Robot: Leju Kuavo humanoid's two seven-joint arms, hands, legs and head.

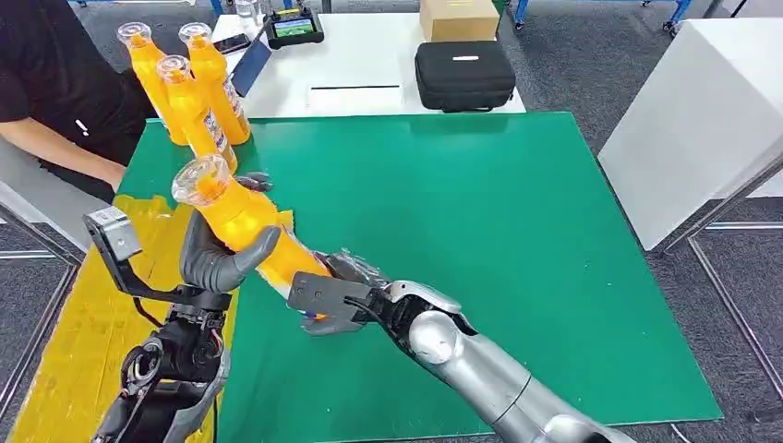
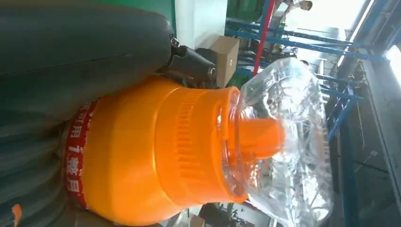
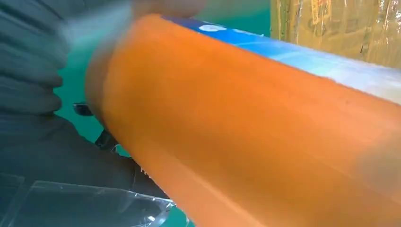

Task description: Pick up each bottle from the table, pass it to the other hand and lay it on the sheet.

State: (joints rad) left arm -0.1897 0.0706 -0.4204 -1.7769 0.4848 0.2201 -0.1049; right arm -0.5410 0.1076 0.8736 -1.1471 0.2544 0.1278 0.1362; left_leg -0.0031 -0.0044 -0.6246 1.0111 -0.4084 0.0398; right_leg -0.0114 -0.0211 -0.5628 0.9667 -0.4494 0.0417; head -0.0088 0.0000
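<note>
Left hand: left hand [image 1: 220, 254] rises from the lower left of the head view, dark fingers [image 1: 247, 261] curled around the upper body of the held bottle [image 1: 242, 217]; in the left wrist view the left hand [image 2: 71, 56] lies tight against the bottle's shoulder.
Right hand: right hand [image 1: 346, 291] reaches in from the lower right on a silver arm [image 1: 480, 369] and meets the bottle's lower end; how its fingers lie I cannot tell, though in the right wrist view the right hand [image 3: 42, 94] lies against the orange body.
Held bottle: orange, tilted, its clear domed cap [image 2: 288, 142] up and to the left, held above the seam where the green surface meets the yellow sheet; label band red and white near the shoulder, blue and white lower down.
Other bottles: 3 orange bottles [image 1: 189, 92] with clear caps stand upright, close together, at the far left corner of the green surface.
Surface: green table mat [image 1: 480, 231], broad and flat; yellow sheet [image 1: 83, 341] lies along its left side.
Person: dark-sleeved arm [image 1: 55, 129] at the far left edge, beside the standing bottles.
Room: white table [image 1: 360, 65] behind the green one carries a black case [image 1: 463, 74], a cardboard box [image 1: 459, 18] and a handheld screen device [image 1: 295, 26]; white panel [image 1: 692, 120] stands to the right; grey floor.
</note>
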